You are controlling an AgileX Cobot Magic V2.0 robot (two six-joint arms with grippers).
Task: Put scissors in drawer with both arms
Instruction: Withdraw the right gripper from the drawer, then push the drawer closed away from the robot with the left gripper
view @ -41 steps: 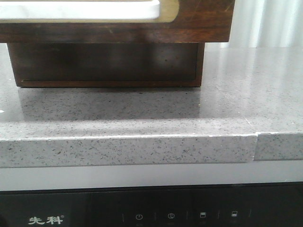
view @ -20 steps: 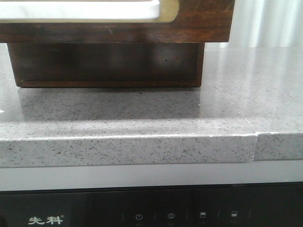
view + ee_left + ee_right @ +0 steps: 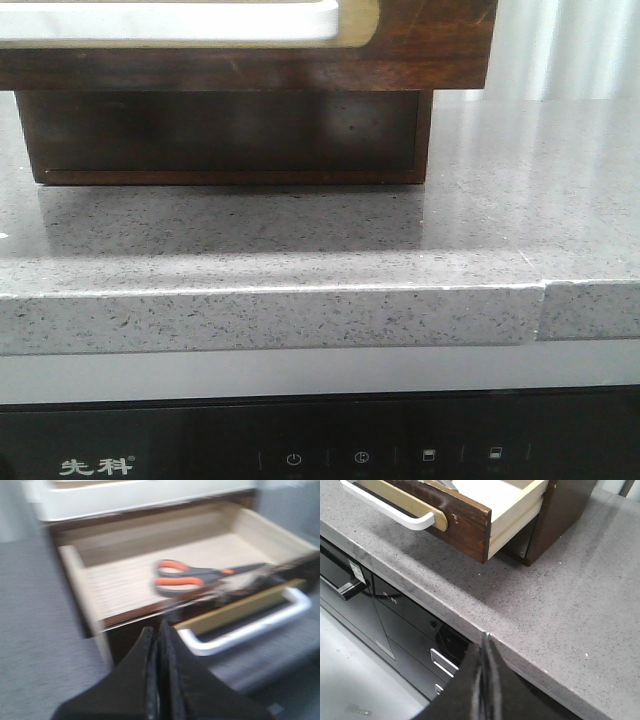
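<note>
Step in hand, as judged: the placing is done — the scissors [image 3: 197, 577] lie flat on the pale floor inside the open drawer [image 3: 150, 575], blades pointing along its front wall, orange-lined loops toward the middle. What is left appears to be closing the drawer.

Left claw [image 3: 159, 645]: fingers pressed together, holding nothing. It sits just in front of the drawer's front panel, near the white handle [image 3: 250, 630] and apart from it. The left wrist view is blurred, so fine contact cannot be judged.

Right claw [image 3: 484, 665]: also clenched and empty, hanging over the edge of the speckled grey bench [image 3: 560, 610], well apart from the drawer [image 3: 470, 515] and off to the side of its front corner.

In the front view, neither claw shows. The drawer front [image 3: 420, 40] fills the top of the picture, overhanging the dark wooden box [image 3: 230, 135] that stands on the bench [image 3: 300, 240].

Next move, by judgement: one claw should come flat against the drawer front and push it straight back into the box — the other may need to steady the box, which could slide on the smooth bench.

Writing: white characters "先科" [image 3: 97, 466] on the black appliance panel below the bench, beside a row of small control icons [image 3: 390, 457]. A small label [image 3: 356, 571] shows in the right wrist view; its text is too small to read.
</note>
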